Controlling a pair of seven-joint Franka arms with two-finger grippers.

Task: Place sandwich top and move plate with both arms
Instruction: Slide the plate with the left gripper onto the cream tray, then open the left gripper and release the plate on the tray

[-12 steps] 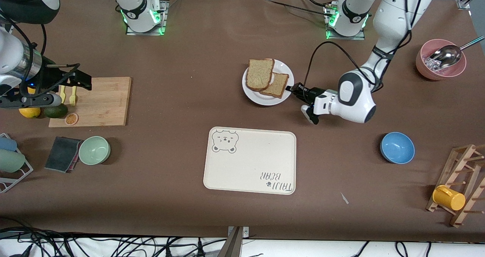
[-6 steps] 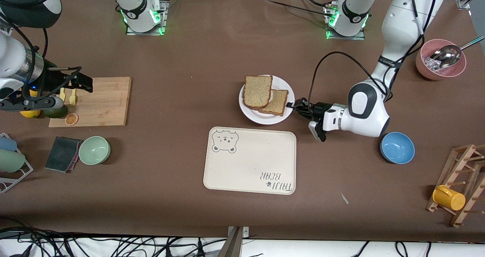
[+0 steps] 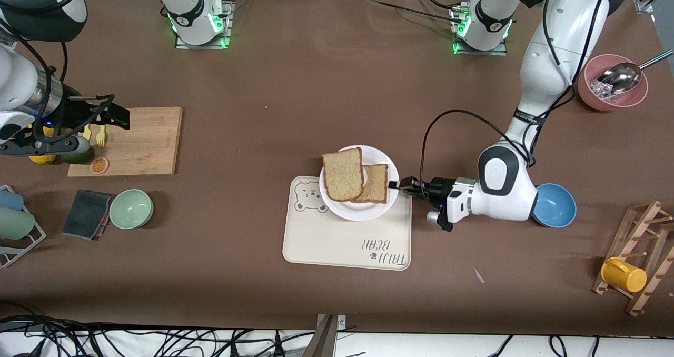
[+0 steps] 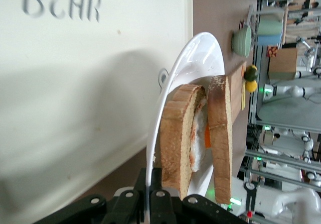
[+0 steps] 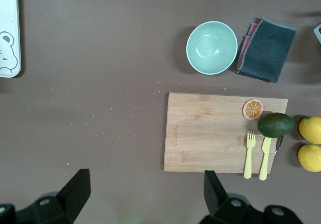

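The white plate (image 3: 342,209) carries the sandwich. The light-tan sandwich top (image 3: 342,174) lies askew on a smaller, darker slice (image 3: 376,186). My left gripper (image 3: 395,184) is shut on the plate's rim at the left arm's end and holds it just over the bear-print tray's (image 3: 347,241) edge farthest from the camera. In the left wrist view the rim (image 4: 198,58) sits between the fingers of my left gripper (image 4: 150,176), and egg white shows between the lower slice and the sandwich top (image 4: 220,133). My right gripper (image 3: 113,116) waits open and empty by the cutting board; it also shows in the right wrist view (image 5: 145,194).
A cutting board (image 3: 134,141) with a fork, a knife, an orange slice, an avocado and lemons lies at the right arm's end, beside a green bowl (image 3: 131,208) and a dark cloth (image 3: 87,214). A blue bowl (image 3: 553,205) sits close to the left arm's wrist. A pink bowl (image 3: 611,83) and a wooden rack (image 3: 640,257) stand nearby.
My left gripper has carried the plate with the sandwich toward the camera, from the bare table to over the tray. The right arm has barely moved.
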